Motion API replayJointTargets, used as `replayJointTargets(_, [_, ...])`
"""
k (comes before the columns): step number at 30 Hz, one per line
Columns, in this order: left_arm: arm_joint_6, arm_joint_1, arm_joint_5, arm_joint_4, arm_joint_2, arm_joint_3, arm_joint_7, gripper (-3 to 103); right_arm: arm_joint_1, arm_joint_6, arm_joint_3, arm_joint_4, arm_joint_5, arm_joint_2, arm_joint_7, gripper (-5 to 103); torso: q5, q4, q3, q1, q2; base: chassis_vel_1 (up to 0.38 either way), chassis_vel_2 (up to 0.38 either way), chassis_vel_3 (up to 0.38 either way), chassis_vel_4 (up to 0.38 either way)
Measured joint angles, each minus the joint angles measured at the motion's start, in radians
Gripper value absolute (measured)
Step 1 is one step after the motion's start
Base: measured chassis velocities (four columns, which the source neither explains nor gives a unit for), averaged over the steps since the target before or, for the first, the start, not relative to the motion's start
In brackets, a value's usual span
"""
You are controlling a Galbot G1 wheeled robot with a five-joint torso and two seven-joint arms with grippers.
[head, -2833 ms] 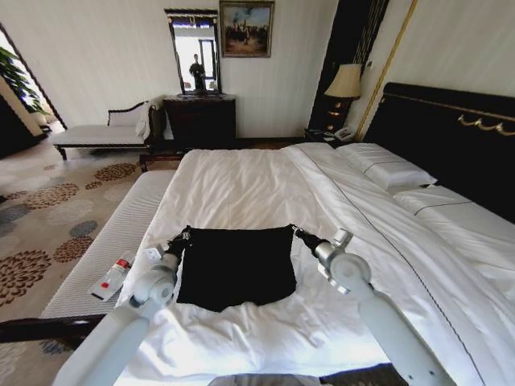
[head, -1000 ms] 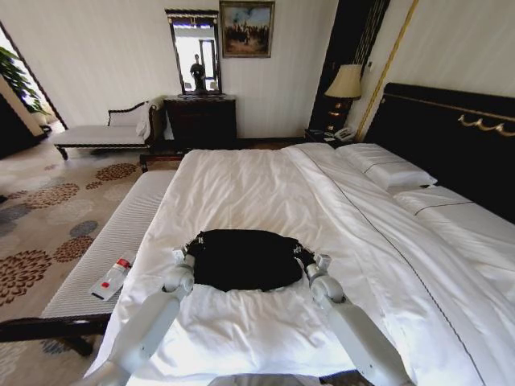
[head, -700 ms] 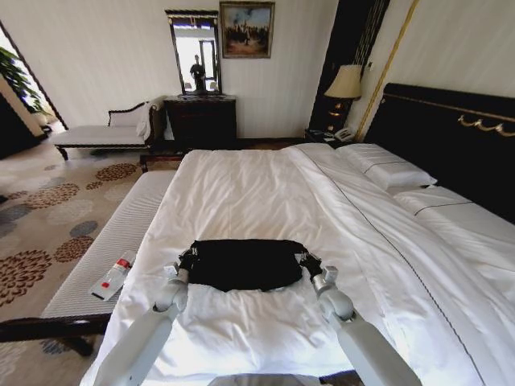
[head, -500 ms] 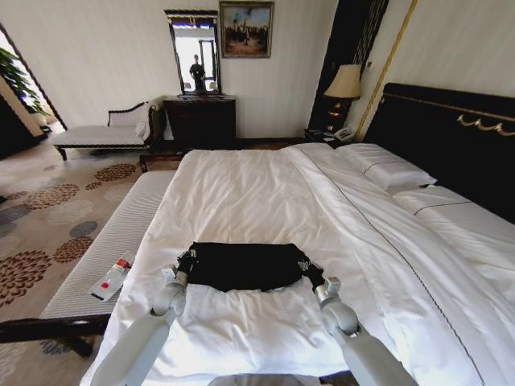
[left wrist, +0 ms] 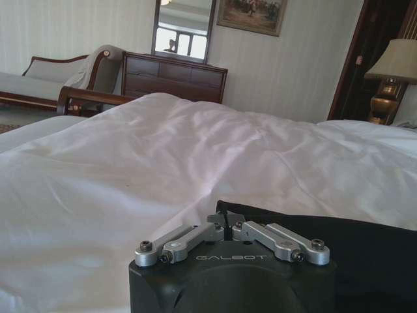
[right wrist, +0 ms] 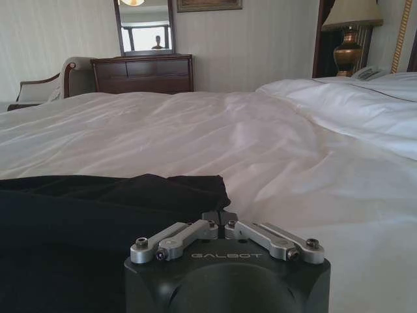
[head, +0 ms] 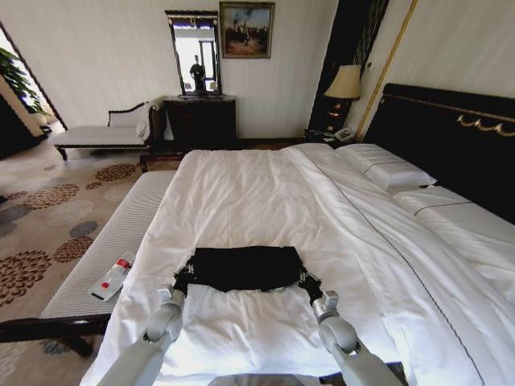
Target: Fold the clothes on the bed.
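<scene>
Shirt lies as a folded black band at lower centre of the bed, left tool and right tool each pinched on a near corner. Fold seems mid-way; next needs release, then smoothing. Wrist views show pressed fingertips

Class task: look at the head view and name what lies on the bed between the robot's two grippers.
In the head view, the folded black T-shirt spans between left gripper and right gripper.
</scene>
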Motion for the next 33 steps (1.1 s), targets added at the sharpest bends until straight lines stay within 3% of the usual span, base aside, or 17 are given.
replayJointTargets(10, [0.000,0.001,0.026,-0.007,0.005,0.000,-0.028,0,-0.062,0.011,0.035,0.077,0.009,-0.005,0.002,0,-0.0001,0.0000,0.000,0.000,0.000,0.000,0.000,0.000,0.000])
replayJointTargets(29, [0.009,0.022,0.054,-0.027,0.007,0.012,-0.053,0,-0.130,0.051,0.048,0.068,-0.037,0.056,-0.001,0,-0.0001,-0.0001,0.000,0.000,0.000,0.000,0.000,0.000,0.000])
replayJointTargets(33, [0.024,0.043,0.054,-0.053,0.012,0.007,-0.065,12,-0.141,0.051,0.046,0.068,-0.054,0.068,0.000,-1,0.0000,0.0000,0.000,0.000,0.000,0.000,0.000,0.000,0.000])
